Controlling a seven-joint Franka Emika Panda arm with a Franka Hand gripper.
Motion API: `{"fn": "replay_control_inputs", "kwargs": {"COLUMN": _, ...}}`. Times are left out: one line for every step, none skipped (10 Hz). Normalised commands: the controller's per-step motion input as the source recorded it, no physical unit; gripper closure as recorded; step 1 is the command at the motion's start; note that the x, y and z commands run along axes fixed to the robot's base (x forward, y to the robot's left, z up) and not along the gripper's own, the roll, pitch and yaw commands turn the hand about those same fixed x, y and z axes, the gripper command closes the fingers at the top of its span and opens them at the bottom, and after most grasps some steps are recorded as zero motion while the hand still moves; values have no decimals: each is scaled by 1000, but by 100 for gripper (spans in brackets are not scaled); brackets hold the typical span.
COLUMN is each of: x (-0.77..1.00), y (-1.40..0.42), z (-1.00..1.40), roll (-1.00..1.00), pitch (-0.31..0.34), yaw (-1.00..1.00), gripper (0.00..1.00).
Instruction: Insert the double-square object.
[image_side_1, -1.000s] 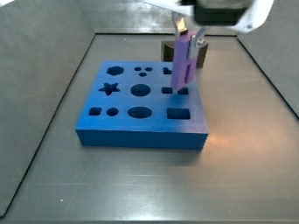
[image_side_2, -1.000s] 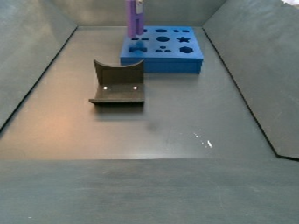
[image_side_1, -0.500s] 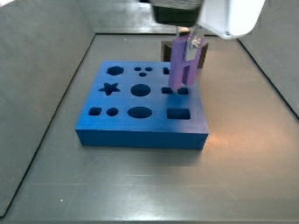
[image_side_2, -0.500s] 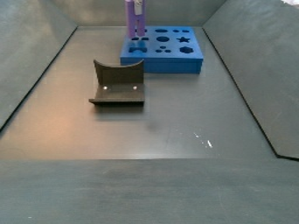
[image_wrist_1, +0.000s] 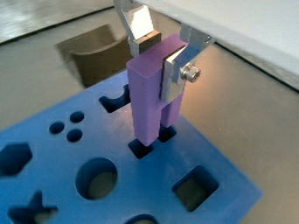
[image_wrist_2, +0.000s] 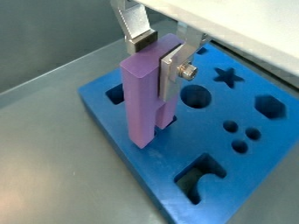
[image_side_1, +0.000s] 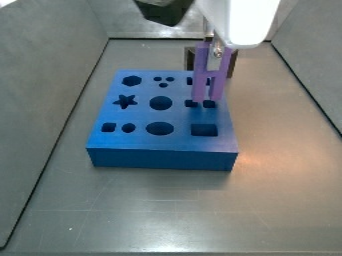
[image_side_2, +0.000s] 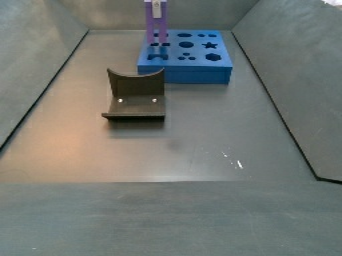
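A grey metal floor (image_side_2: 174, 190) ringed by low grey walls fills both side views, and directly under the gripper sits the blue block (image_side_1: 163, 115), a flat slab cut with round, star, square and other shaped holes. Off to one side of the gripper, apart from the block, lies the dark olive curved block (image_side_2: 135, 96), untouched. The gripper (image_wrist_1: 163, 54) hangs over the block edge nearest that olive piece, its two silver fingers (image_wrist_1: 142, 22) closed on the upper part of the double-square object (image_wrist_1: 149, 96), which stands upright below it. In both wrist views the peg's lower end is still above the matching double-square hole (image_wrist_1: 153, 142) and has not yet entered it. I judge the insertion step to be in hand, with alignment largely made. The next move seems to call for a straight push downward, keeping the peg vertical so its corners do not bind, then parting the fingers once it is seated.
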Motion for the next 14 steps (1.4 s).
{"fn": "replay_control_inputs", "kwargs": {"x": -203, "y": 54, "z": -291, "roll": 0, "pitch": 0, "yaw": -757, "gripper": 100}}
{"fn": "replay_control_inputs", "kwargs": {"x": -177, "y": 14, "z": -100, "roll": 57, "pitch": 0, "yaw": -166, "gripper": 100}}
{"fn": "replay_control_inputs", "kwargs": {"x": -211, "y": 0, "z": -257, "roll": 111, "pitch": 0, "yaw": -177, "gripper": 100}}
{"fn": "replay_control_inputs", "kwargs": {"x": -257, "y": 0, "z": -294, "roll": 47, "pitch": 0, "yaw": -66, "gripper": 100}}
{"fn": "replay_control_inputs", "kwargs": {"x": 0, "y": -123, "z": -251, "roll": -17, "pitch": 0, "yaw": 0, "gripper": 100}}
{"fn": "replay_control_inputs", "kwargs": {"x": 69, "y": -131, "z": -209, "roll": -4, "pitch": 0, "yaw": 0, "gripper": 100}}
{"fn": "replay_control_inputs", "kwargs": {"x": 109, "y": -103, "z": -203, "roll": -9, "pitch": 6, "yaw": 0, "gripper": 100}}
{"fn": "replay_control_inputs", "kwargs": {"x": 194, "y": -86, "z": -254, "roll": -16, "pitch": 20, "yaw": 0, "gripper": 100}}
{"fn": "replay_control_inputs", "kwargs": {"x": 249, "y": 0, "z": -377, "roll": 0, "pitch": 13, "yaw": 0, "gripper": 100}}
{"fn": "replay_control_inputs", "kwargs": {"x": 223, "y": 0, "z": -420, "roll": 0, "pitch": 26, "yaw": 0, "gripper": 100}}
{"fn": "replay_control_inputs", "kwargs": {"x": 0, "y": 0, "z": -457, "roll": 0, "pitch": 0, "yaw": 0, "gripper": 100}}
{"fn": "replay_control_inputs", "kwargs": {"x": -43, "y": 6, "z": -574, "roll": 7, "pitch": -29, "yaw": 0, "gripper": 100}}
{"fn": "replay_control_inputs", "kwargs": {"x": -34, "y": 0, "z": -600, "roll": 41, "pitch": -27, "yaw": 0, "gripper": 100}}
{"fn": "replay_control_inputs", "kwargs": {"x": -40, "y": 0, "z": -500, "roll": 61, "pitch": -6, "yaw": 0, "gripper": 100}}
